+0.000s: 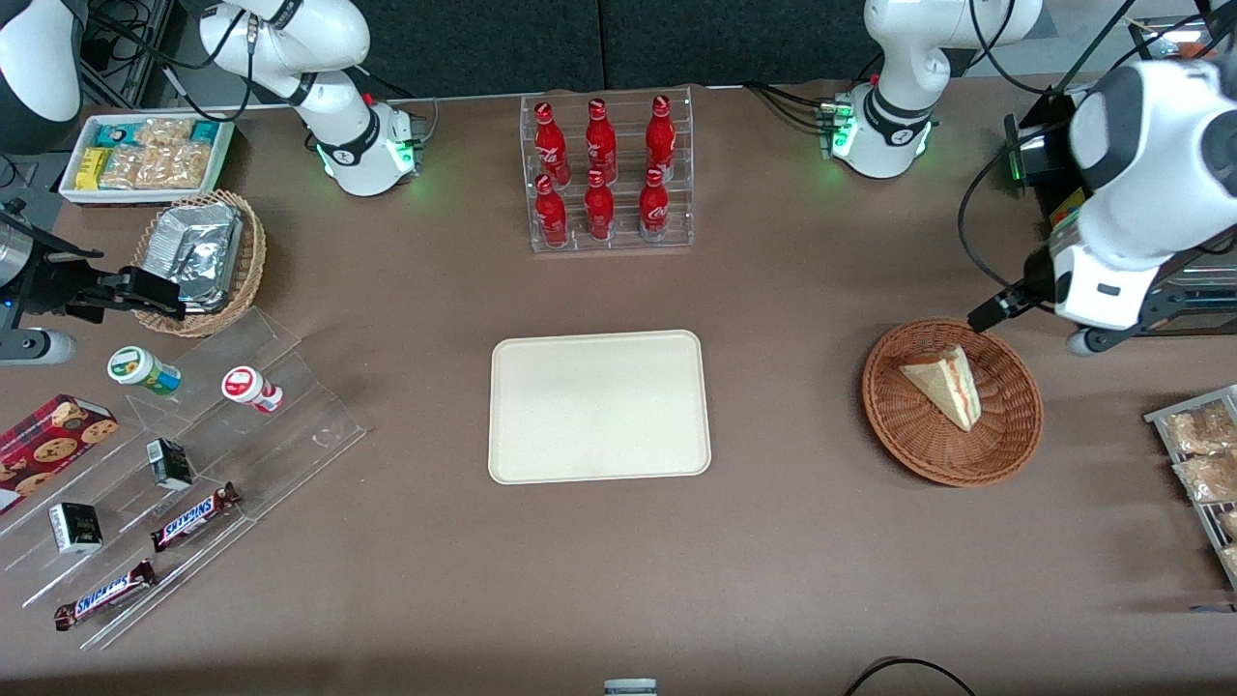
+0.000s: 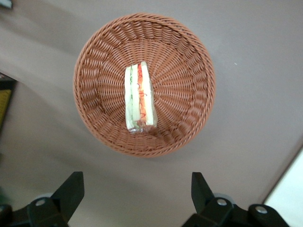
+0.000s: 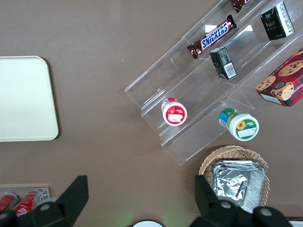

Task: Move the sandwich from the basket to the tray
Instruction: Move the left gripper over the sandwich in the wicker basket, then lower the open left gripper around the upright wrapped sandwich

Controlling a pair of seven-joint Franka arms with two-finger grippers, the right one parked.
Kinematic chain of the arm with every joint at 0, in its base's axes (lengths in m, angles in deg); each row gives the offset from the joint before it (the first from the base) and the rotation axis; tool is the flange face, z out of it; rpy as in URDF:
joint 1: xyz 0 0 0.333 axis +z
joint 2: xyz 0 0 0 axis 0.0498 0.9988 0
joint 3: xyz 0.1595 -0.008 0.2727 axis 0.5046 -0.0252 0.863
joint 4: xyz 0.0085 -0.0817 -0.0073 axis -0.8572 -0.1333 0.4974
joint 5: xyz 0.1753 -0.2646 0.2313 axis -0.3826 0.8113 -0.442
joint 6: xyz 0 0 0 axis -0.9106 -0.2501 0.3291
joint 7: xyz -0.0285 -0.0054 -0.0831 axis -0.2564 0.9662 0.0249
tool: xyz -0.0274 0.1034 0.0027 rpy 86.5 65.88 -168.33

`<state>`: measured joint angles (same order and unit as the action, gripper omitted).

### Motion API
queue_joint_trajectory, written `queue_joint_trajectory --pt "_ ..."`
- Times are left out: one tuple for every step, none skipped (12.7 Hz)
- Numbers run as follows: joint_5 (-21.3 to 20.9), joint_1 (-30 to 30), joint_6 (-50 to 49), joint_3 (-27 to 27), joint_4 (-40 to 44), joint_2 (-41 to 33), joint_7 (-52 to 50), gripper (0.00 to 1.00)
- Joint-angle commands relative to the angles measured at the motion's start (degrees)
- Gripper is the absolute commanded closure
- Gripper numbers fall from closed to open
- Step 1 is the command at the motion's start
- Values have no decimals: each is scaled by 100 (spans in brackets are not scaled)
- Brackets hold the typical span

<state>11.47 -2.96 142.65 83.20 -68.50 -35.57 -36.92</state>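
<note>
While the gripper [image 2: 137, 189] hovers agape, triangular sandwich [image 1: 945, 385] lies — in woven basket [image 1: 1005, 425].

The brown table [image 1: 792, 541] carries a cream tray [image 1: 599, 406] at its middle. Farther from the front camera stands a clear rack [image 1: 609, 174] of 6 red bottles. Toward the working arm's end sits the reddish wicker basket [image 1: 884, 411], with a rack of snack packets [image 1: 1198, 464] at the table's edge. The gripper [image 2: 137, 177] hangs above the table just beside that basket, fingers spread apart. Toward the parked arm's end lie a clear stepped stand [image 1: 290, 425], a cookie box [image 1: 48, 445], a tan basket [image 1: 249, 266] and a white snack box [image 1: 145, 155].
</note>
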Motion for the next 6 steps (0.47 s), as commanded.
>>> queue_joint_trajectory --pt "-81 -16 576 37 -553 -164 -597 0" --pt "-89 45 682 37 -632 -120 -686 0" --pt "-90 54 874 37 -798 -128 -748 0" --pt "-90 115 1189 46 -1017 -120 -844 0" --pt "-90 133 1610 46 -1272 -111 -941 0" --pt "-90 177 1997 46 -1536 -67 -959 0"
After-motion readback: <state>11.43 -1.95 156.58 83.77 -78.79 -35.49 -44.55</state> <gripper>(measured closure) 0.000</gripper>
